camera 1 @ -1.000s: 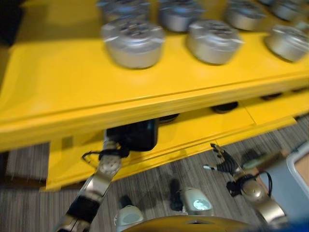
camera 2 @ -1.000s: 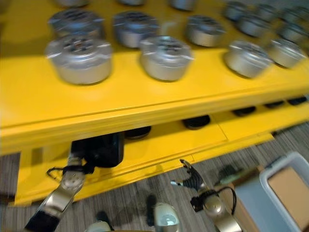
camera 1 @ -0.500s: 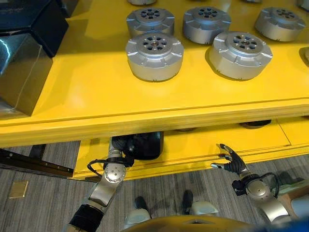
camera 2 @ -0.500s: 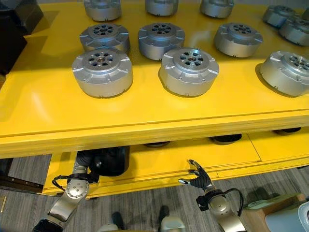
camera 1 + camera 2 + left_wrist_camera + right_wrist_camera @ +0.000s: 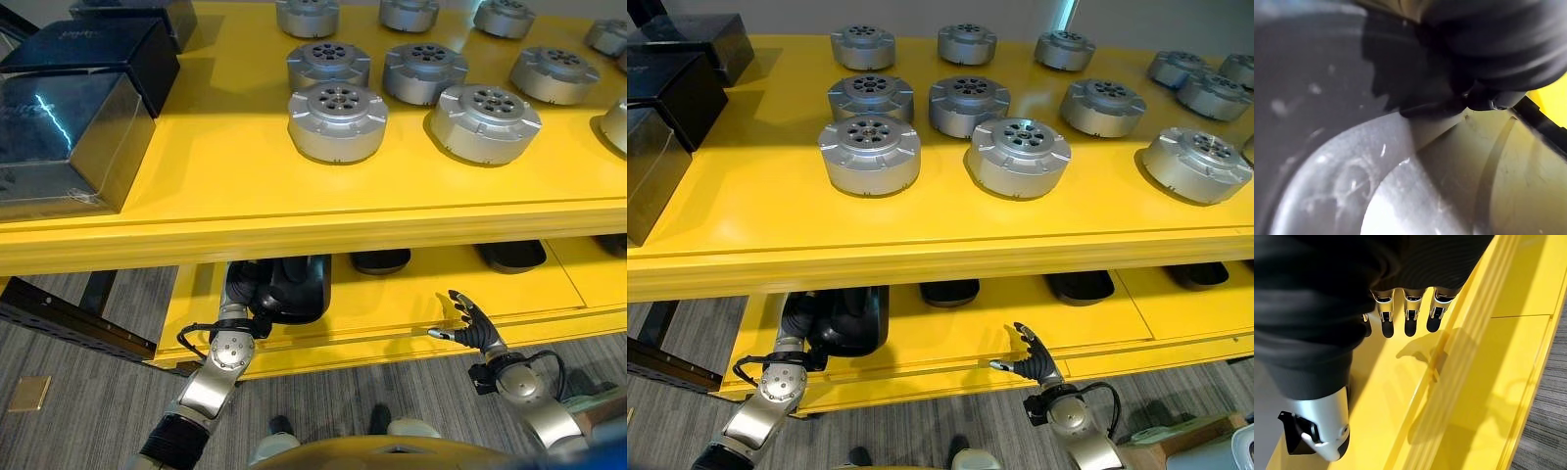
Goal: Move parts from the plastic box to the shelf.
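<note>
So you've got many silver parts [image 5: 869,154] standing on the shelf [image 5: 921,245] above both hands, while your left hand [image 5: 257,294] curls round a dark part [image 5: 294,289] at the lower tier and your right hand [image 5: 468,323] is spread empty beside it.

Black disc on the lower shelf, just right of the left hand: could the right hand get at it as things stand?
Probably yes. The right hand hangs open at the lower shelf's front edge, holding nothing, and the black disc lies just beyond it with bare yellow board between; the top shelf overhangs, so it would have to reach in low.
</note>
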Robot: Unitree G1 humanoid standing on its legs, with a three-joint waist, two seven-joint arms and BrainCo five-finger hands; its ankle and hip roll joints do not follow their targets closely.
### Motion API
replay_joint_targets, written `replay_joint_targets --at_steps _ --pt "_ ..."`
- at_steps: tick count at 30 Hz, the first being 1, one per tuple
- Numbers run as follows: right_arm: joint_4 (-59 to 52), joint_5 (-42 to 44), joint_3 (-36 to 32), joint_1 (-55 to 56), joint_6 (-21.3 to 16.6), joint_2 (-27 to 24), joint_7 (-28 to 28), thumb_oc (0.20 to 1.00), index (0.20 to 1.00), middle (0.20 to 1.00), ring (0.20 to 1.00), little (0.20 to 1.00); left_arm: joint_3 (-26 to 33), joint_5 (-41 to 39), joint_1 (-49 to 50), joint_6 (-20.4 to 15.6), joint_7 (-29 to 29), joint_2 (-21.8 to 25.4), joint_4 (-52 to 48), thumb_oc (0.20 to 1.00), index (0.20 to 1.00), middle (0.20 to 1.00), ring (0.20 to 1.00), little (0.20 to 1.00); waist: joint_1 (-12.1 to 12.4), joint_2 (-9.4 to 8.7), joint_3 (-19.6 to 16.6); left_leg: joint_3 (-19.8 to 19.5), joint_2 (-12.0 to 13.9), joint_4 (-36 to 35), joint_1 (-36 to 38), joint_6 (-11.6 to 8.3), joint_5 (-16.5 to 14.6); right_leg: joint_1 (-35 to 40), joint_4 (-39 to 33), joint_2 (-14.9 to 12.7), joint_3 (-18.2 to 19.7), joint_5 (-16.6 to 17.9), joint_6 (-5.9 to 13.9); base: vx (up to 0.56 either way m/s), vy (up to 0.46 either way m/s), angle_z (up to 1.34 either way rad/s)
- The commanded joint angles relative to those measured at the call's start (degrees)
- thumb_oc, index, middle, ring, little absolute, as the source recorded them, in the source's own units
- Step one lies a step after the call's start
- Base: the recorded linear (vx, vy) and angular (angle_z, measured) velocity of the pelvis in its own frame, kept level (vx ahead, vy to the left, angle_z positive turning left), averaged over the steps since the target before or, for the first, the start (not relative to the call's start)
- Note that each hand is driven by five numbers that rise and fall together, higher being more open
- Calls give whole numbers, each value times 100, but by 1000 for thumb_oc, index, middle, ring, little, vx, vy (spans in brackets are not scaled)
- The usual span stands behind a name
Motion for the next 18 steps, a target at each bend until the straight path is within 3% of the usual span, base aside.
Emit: replay_joint_targets --at_steps 1,4,5,6,7,11,12,13,15,18 --pt "-17 -190 84 -496 -268 -12 12 1000 1000 1000 1000 1000 220 135 -415 -331 -7 179 -232 200 200 200 200 200 39 -10 148 691 -66 743 216 238 -815 -238 1158 -137 -423 -524 191 -193 -278 -1" --pt "160 -26 117 -749 -388 -88 -90 1000 1000 1000 1000 1000 207 -49 -650 -321 138 325 -103 200 200 200 200 200 65 6 360 812 50 1693 -183 295 -1119 -429 1609 -243 -545 -760 26 -143 -259 5" --pt "158 -15 87 -771 -398 -127 -125 1000 1000 1000 1000 1000 196 -149 -708 -333 162 334 -76 200 200 200 200 200 62 -35 430 905 250 2395 -466 172 -1015 -392 1608 -259 -549 -814 -62 -68 -317 9" --pt "193 77 39 -807 -420 -177 -204 1000 1000 1000 1000 1000 162 -257 -812 -319 221 342 -37 200 200 200 200 200 40 18 543 945 733 3122 -921 -212 -588 -314 1616 -144 -548 -961 -236 -3 -212 -6" --pt "230 111 23 -824 -408 -191 -265 1000 1000 1000 1000 1000 145 -308 -864 -275 236 274 12 200 200 200 200 200 -9 90 570 956 1055 2970 -993 -347 -275 -291 1679 -105 -533 -1057 -299 22 -104 -19" --pt "202 177 21 -830 -382 -253 -331 1000 1000 1000 1000 1000 159 -392 -870 -331 212 180 74 200 200 200 200 200 -69 212 537 834 1223 2064 -776 -325 -41 -361 1873 -231 -501 -1158 -303 45 181 2" --pt "75 172 -52 -744 -364 -313 -299 1000 1000 1000 1000 1000 264 -410 -669 -449 118 157 -53 200 200 200 200 200 26 319 537 99 1363 1577 -768 -549 557 -443 1986 -288 -266 -1177 -274 113 460 -15" --pt "30 185 -97 -698 -361 -354 -235 1000 1000 1000 1000 1000 343 -431 -522 -515 50 159 -134 200 200 200 200 200 44 336 529 -145 1357 1412 -712 -539 535 -497 2060 -354 -168 -1175 -244 125 504 -33" --pt "-2 200 -178 -690 -335 -394 -132 1000 1000 1000 1000 1000 465 -518 -360 -633 -78 214 -234 200 200 200 200 200 23 365 485 -96 1237 1160 -408 -413 138 -645 2261 -580 -103 -1178 -135 67 361 -64" --pt "116 15 -263 -653 -178 -362 -302 1000 1000 1000 1000 1000 424 -512 -479 -540 -142 238 -233 200 200 200 200 200 -27 398 482 -46 1153 1409 -435 -371 -123 -727 2544 -709 -97 -1216 -97 59 259 -44"
